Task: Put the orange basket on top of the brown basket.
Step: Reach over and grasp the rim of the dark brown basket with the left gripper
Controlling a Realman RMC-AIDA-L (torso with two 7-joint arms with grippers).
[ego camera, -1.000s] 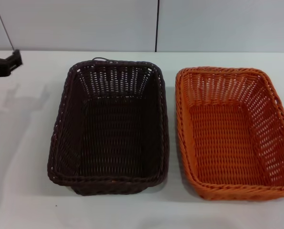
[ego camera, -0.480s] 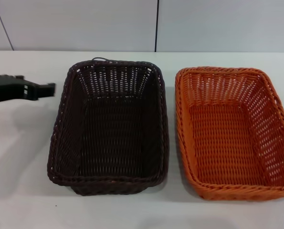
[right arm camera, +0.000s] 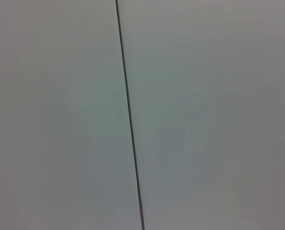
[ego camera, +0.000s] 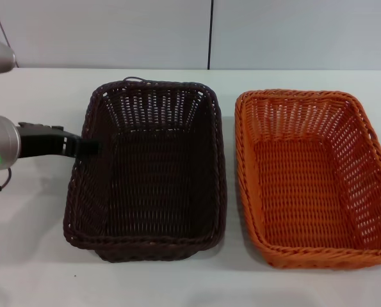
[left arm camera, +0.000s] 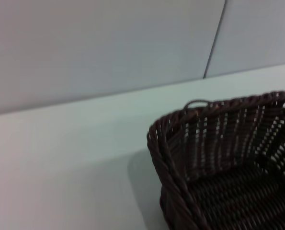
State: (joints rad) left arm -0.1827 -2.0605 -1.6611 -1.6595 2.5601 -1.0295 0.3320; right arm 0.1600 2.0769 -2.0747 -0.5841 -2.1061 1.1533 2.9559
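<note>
Two baskets sit side by side, long axes running away from the robot: orange basket [ego camera: 312,176] right, brown basket [ego camera: 148,169] left. Left gripper [ego camera: 81,146] reaches over its left rim, fingers open. Wrist view shows only its far corner [left arm camera: 228,158].

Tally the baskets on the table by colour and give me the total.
Orange basket: 1
Brown basket: 1
Total: 2 baskets, side by side on the white table, both empty.
</note>
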